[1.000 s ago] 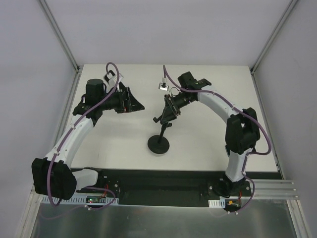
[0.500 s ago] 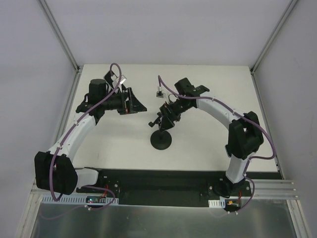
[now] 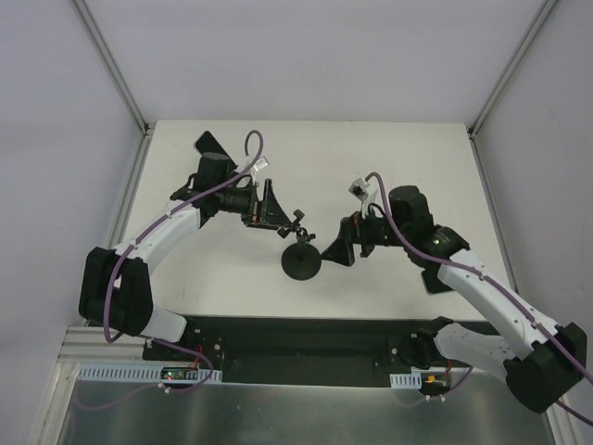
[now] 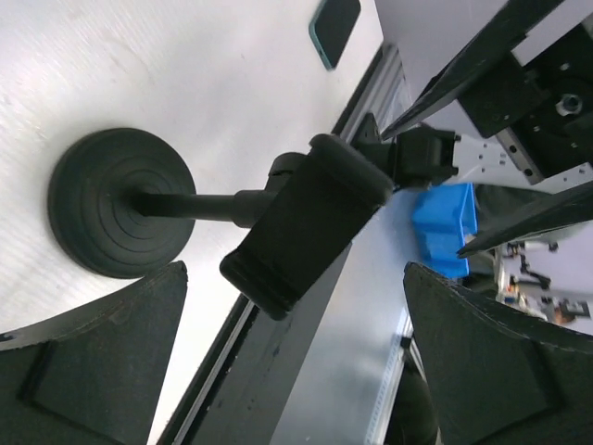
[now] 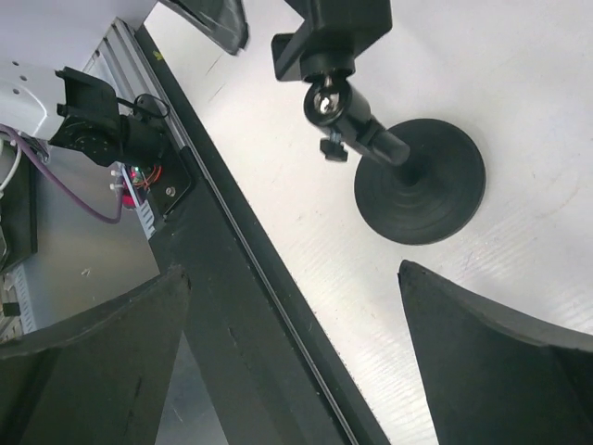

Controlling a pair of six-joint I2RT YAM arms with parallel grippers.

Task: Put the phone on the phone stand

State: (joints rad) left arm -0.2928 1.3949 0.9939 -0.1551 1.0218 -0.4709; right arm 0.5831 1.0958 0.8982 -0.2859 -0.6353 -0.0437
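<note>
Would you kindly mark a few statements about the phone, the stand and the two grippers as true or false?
1. The phone stand stands on its round base on the table. True.
2. The phone sits in the stand's clamp. False: the clamp is empty, and the phone lies flat on the table, away from the stand.
3. The left gripper and the right gripper are both open. True.
4. The right gripper grips the stand's upright arm. False: it holds nothing and is beside the round base.
</note>
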